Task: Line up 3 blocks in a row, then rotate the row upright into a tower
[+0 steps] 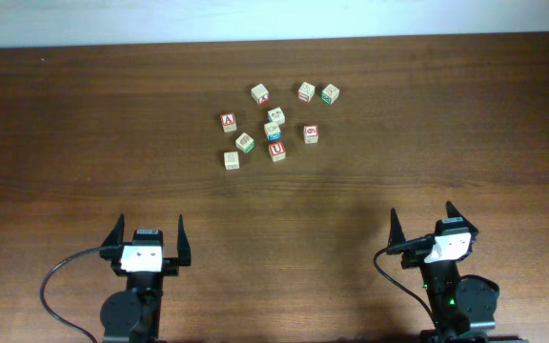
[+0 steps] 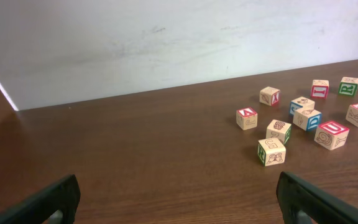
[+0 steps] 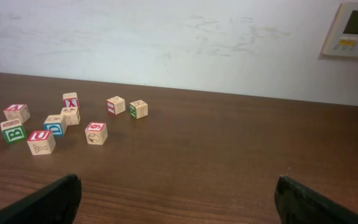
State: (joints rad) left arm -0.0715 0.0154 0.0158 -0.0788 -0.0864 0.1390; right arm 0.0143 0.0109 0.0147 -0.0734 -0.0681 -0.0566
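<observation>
Well beyond either arm's spread fingers (image 1: 116, 233) lie the blocks (image 1: 276, 150).

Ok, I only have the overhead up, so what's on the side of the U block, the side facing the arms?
Observer: From the right wrist, the U block shows a bone-shaped outline on the side facing that camera.
Operator: And the blue-trimmed one just behind it?
Observer: The blue-trimmed block has a blue D on its near side.
Operator: Anything on the wall past the table?
Observer: Yes, a pale wall panel with a small screen is mounted at the far right. Only the right wrist view shows it.
</observation>
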